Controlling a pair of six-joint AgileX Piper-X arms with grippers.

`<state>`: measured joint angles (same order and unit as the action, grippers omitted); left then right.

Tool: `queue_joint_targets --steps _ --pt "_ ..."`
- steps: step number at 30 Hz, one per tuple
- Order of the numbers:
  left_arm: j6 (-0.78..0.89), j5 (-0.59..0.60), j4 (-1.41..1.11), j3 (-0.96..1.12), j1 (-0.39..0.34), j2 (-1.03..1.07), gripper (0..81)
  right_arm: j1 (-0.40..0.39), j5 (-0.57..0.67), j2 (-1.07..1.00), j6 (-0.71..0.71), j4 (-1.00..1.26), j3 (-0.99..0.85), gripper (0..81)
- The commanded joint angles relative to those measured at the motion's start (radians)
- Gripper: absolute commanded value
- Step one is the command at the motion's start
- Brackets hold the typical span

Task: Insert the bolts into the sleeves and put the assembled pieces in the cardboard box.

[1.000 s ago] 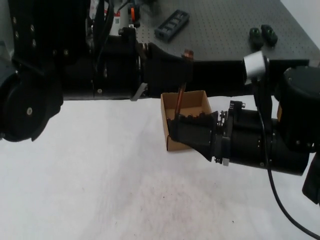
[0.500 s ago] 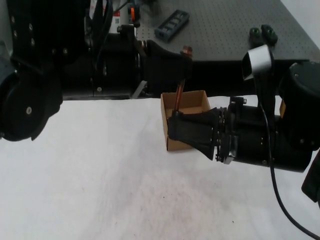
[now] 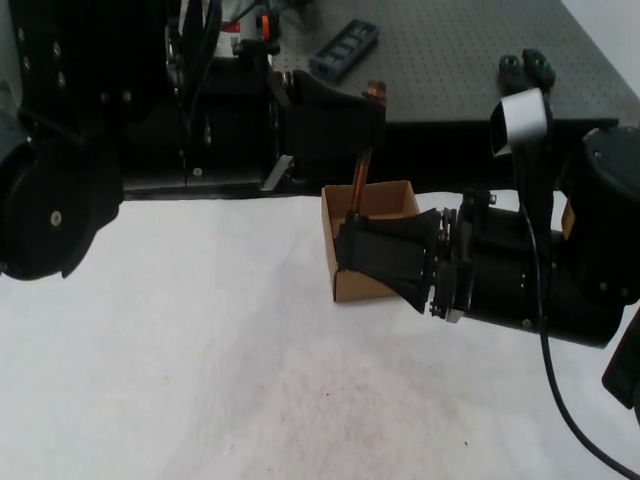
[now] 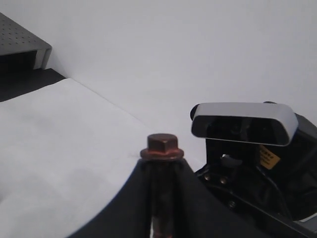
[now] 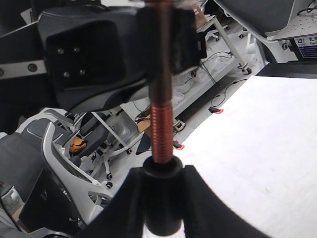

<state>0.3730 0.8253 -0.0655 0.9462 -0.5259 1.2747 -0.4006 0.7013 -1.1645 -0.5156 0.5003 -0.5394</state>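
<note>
- Between your left gripper (image 4: 161,171) fingers, closed just under its hex head, sat the bolt (image 4: 161,148).
- From that grip its long axis ran head at 12 o'clock, thread at 6 o'clock in the high view.
- At 6 o'clock your right gripper (image 5: 162,173) was clamped on the sleeve (image 5: 161,213), the thread meeting its mouth; I judged them aligned.
- Beyond that joint lay the open cardboard box (image 3: 331,250).

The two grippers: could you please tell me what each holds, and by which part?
The left gripper holds the copper bolt just under its hex head; the right gripper clamps the black sleeve by its sides.
</note>
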Motion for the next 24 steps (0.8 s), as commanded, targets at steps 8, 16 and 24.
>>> queue_joint_targets --steps 8,16,24 --pt "-0.011 0.024 0.011 0.005 -0.001 -0.001 0.7 0.002 0.008 0.006 0.0 0.1 -0.014 2.3" --pt "-0.011 0.024 0.011 0.005 -0.001 -0.001 0.7 0.002 -0.081 0.006 0.002 0.123 -0.014 2.3" --pt "-0.011 0.024 0.011 0.005 -0.001 -0.001 11.6 0.005 -0.153 0.006 0.022 0.181 -0.014 2.3"
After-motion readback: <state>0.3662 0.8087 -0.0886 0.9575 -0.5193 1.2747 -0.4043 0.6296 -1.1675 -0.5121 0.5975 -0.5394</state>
